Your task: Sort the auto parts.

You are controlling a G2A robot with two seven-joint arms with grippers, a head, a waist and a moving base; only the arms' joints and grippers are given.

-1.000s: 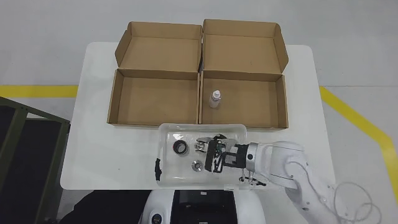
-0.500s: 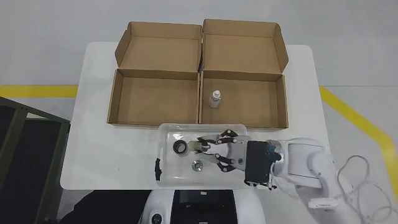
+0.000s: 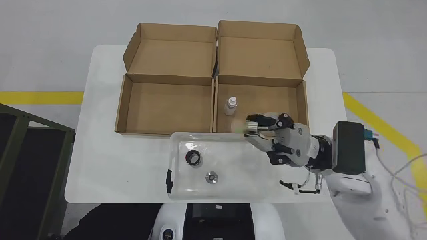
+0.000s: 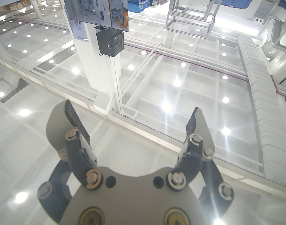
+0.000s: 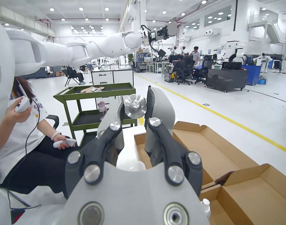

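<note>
See-through cylinder with a silvery metal end (image 5: 135, 106) clamped at the very tips of the right pincer (image 5: 136, 101); left pincer (image 4: 131, 108) apart.

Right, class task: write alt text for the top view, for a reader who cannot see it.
The right gripper, shut on a small part, hangs over the near edge of the right box, which holds a bottle. The left box stands beside it; the clear tray in front holds a ring and a disc.
</note>
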